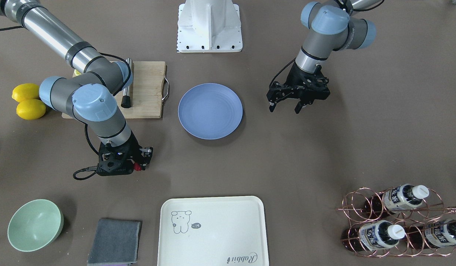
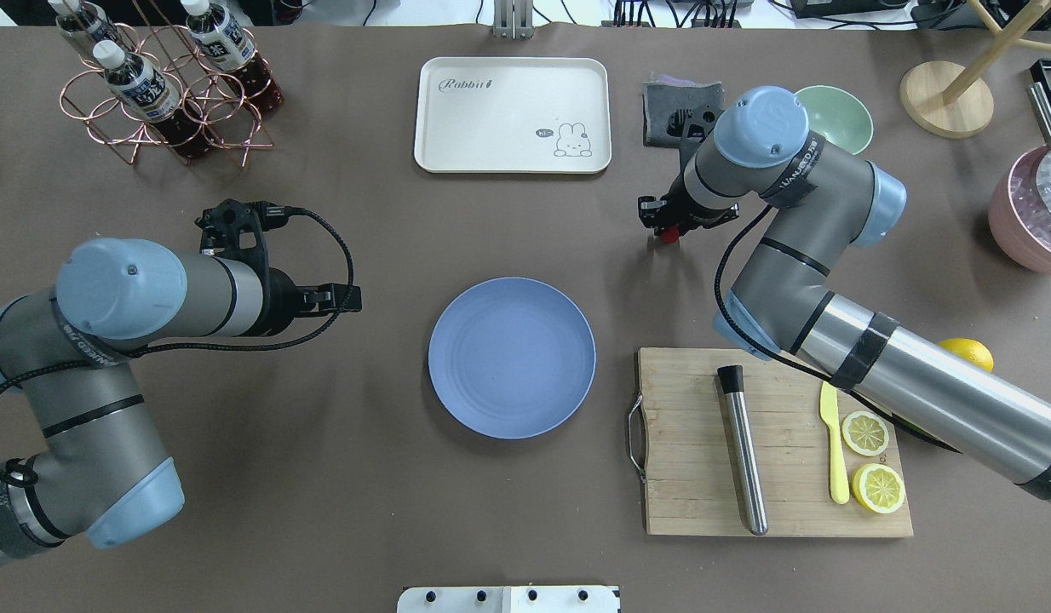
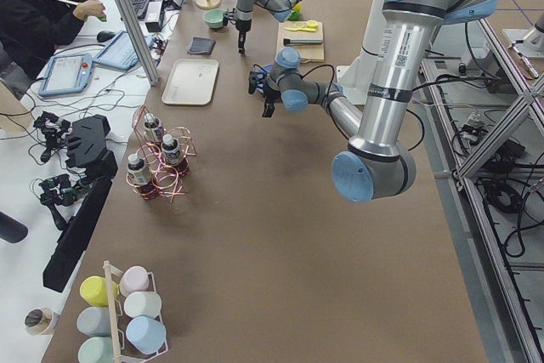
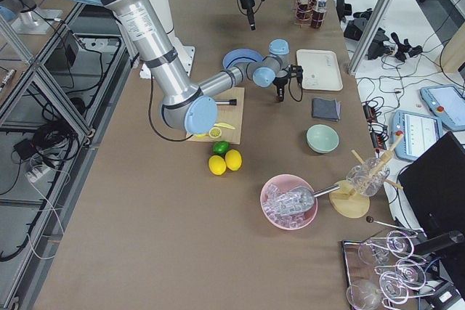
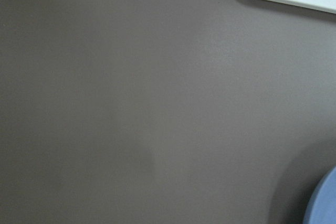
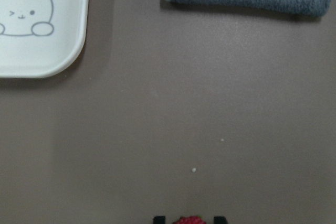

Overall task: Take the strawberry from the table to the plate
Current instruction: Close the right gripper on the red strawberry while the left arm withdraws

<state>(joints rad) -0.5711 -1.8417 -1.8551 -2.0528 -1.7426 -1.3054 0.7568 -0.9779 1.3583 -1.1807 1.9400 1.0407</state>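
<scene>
The strawberry (image 6: 189,220), small, dark red and bumpy, sits between the two fingertips of my right gripper (image 1: 139,165), which is closing on it. It shows as a red spot (image 2: 669,234) under the wrist, between the cutting board and the grey cloth, over the brown table (image 1: 305,166). The round periwinkle-blue plate (image 2: 512,358) lies bare at mid-table, a short way from the right gripper. My left gripper (image 1: 285,109) hangs open and holds nothing on the plate's other side. An edge of the plate (image 5: 325,203) shows in the left wrist view.
A cream tray (image 2: 513,115), a grey cloth (image 1: 114,242) and a mint bowl (image 1: 35,224) lie beyond the right gripper. A cutting board (image 2: 772,443) holds a metal rod, a yellow knife and lemon slices. Whole lemons (image 1: 26,101) lie beside it. A copper bottle rack (image 2: 163,85) stands on the far left.
</scene>
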